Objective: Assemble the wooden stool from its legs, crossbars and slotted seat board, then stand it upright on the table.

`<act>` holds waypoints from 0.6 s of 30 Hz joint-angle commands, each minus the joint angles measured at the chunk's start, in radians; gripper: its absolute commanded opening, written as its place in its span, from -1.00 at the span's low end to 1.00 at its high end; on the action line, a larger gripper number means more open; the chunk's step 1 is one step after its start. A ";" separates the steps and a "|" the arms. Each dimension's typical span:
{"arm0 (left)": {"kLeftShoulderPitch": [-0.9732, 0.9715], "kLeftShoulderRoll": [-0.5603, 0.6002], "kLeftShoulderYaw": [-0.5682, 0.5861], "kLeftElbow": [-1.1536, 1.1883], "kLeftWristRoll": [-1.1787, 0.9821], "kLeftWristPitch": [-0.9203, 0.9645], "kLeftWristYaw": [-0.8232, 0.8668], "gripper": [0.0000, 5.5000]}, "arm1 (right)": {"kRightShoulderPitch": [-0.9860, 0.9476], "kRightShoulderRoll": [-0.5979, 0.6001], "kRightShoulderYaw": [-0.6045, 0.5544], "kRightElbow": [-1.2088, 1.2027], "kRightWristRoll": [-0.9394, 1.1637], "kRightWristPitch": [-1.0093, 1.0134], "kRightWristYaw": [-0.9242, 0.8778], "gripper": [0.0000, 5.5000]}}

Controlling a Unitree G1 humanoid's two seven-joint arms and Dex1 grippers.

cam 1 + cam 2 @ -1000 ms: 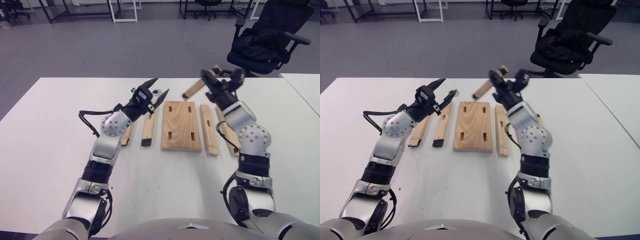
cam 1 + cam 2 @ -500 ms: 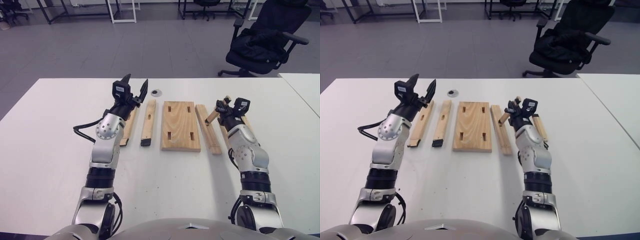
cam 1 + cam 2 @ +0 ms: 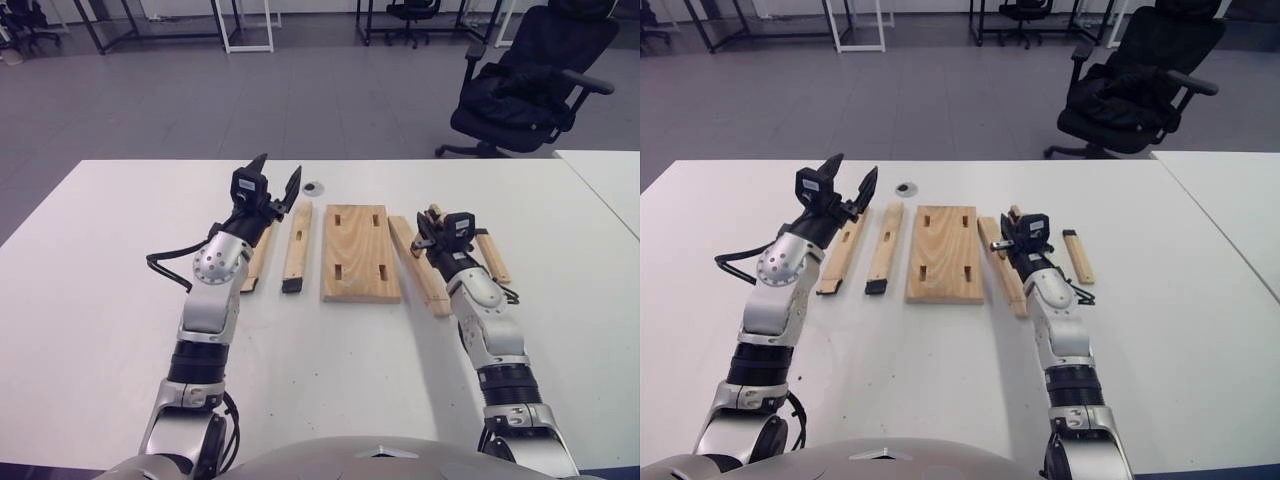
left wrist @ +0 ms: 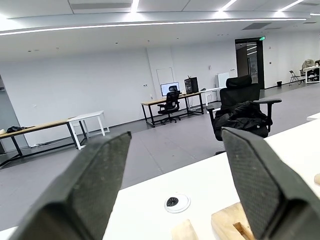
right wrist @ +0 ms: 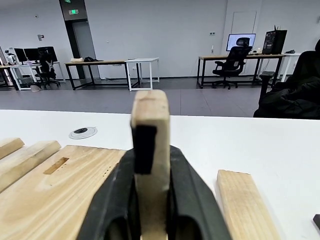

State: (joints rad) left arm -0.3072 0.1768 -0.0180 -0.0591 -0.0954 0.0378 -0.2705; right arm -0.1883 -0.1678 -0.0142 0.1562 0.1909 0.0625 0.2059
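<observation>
The slotted seat board (image 3: pixel 361 252) lies flat at mid-table. Two long wooden legs (image 3: pixel 296 245) (image 3: pixel 255 262) lie left of it; my left gripper (image 3: pixel 268 187) hovers open over their far ends, nothing between its fingers (image 4: pixel 95 190). Another leg (image 3: pixel 420 268) lies along the board's right edge. Just above that leg's far end, my right gripper (image 3: pixel 432 232) is shut on a short wooden bar (image 5: pixel 150 150) with a dark notch, held low near the table. A short crossbar (image 3: pixel 492 258) lies further right.
A round cable grommet (image 3: pixel 313 186) sits in the tabletop behind the legs. Bare white table (image 3: pixel 100 300) stretches left, right and toward me. A second table (image 3: pixel 610 170) stands off to the right, and an office chair (image 3: pixel 530 80) on the floor beyond.
My right arm came down from behind the board to the table right of it, the bar still in its gripper. My left gripper drew back left over the legs.
</observation>
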 commanded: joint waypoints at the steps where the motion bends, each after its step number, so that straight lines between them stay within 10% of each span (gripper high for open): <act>1: 0.002 0.010 -0.010 -0.017 0.002 0.026 -0.015 0.22 | 0.085 0.016 0.021 0.139 -0.031 0.003 0.018 -0.85; 12: -0.016 0.000 -0.003 -0.011 -0.025 0.032 -0.016 0.22 | 0.010 0.013 -0.007 0.032 0.003 -0.096 0.070 -0.42; 18: -0.010 -0.003 -0.006 -0.015 -0.009 0.022 0.000 0.22 | -0.046 -0.070 0.048 -0.110 -0.017 0.286 0.100 -0.05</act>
State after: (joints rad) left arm -0.3105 0.1707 -0.0238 -0.0628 -0.1125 0.0569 -0.2731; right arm -0.2289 -0.2037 0.0145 0.1001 0.1697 0.2170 0.2873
